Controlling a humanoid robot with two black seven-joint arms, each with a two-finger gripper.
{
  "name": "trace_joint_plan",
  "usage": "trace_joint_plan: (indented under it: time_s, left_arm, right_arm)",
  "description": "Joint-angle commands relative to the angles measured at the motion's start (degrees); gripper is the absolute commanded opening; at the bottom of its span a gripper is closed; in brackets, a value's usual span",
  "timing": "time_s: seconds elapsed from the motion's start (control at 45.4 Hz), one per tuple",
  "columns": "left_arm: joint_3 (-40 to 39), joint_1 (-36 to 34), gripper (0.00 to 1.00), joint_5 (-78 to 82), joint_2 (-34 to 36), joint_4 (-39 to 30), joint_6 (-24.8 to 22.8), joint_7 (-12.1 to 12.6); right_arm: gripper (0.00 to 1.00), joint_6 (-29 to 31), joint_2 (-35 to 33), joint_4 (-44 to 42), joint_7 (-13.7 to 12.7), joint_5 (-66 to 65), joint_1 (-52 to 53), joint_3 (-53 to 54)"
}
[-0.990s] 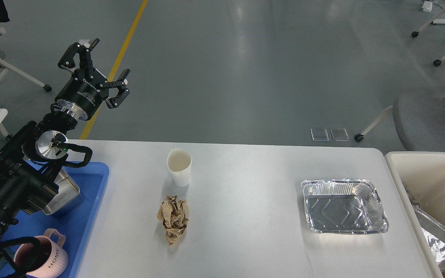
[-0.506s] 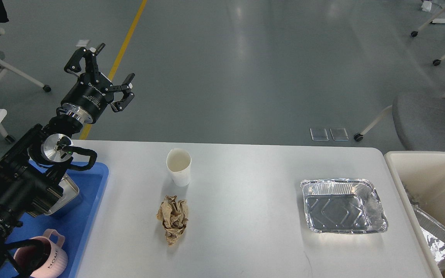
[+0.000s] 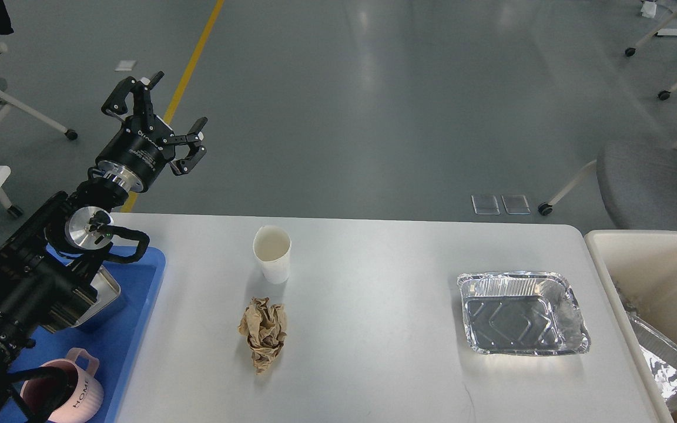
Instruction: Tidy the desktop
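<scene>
My left end effector (image 3: 169, 111) hangs empty, fingers spread apart, up beyond the paper cup (image 3: 272, 254). The table (image 3: 374, 329) spreads beneath that cup; crumpled brown paper (image 3: 264, 332) lies just nearer me.

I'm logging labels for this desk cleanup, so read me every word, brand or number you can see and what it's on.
"HOME": on the side of the pink mug in the blue tray, letters running up the mug's side.
White print on the body of the left gripper: there, but too small and tilted to read.
Paper cup, crumpled brown paper, foil tray: no text visible.
</scene>
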Motion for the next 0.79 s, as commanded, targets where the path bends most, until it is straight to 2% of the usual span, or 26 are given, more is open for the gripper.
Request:
trace_joint_plan:
  time_s: [0.0, 0.22, 0.33, 0.418, 0.594, 0.704, 0.77]
  left_arm:
    - [0.01, 0.19, 0.97, 0.23, -0.42, -0.09, 0.28, 0.01]
    - [0.01, 0.37, 0.97, 0.32, -0.34, -0.09, 0.29, 0.10]
    - [0.01, 1.25, 0.97, 0.41, -0.07, -0.09, 0.29, 0.10]
    - [0.01, 1.60, 0.97, 0.50, -0.34, -0.09, 0.20, 0.10]
    - [0.01, 2.57, 0.98, 0.50, -0.69, -0.09, 0.20, 0.01]
    - [0.01, 2.83, 0.98, 0.50, -0.95, -0.09, 0.11, 0.01]
    - [0.01, 2.83, 0.98, 0.50, -1.30, -0.09, 0.11, 0.01]
  right_arm:
    - [1.00, -3.81, 6.12, -5.24, 0.09, 2.11, 0.05, 0.15]
    - [1.00, -7.51, 10.17, -7.71, 0.53, 3.61, -0.91, -0.11]
    - [1.00, -8.56, 10.34, -7.45, 0.53, 2.30, -5.65, -0.72]
    - [1.00, -12.07, 9.47, -4.73, 0.35, -0.77, -9.96, -1.16]
    - [1.00, -14.36, 3.15, 2.30, -0.61, -12.72, -15.58, -1.96]
    - [1.00, -13.31, -2.92, 7.57, -4.47, -21.68, -18.40, -2.22]
    - [1.00, -13.22, -5.64, 11.26, -5.27, -26.70, -19.28, -2.31]
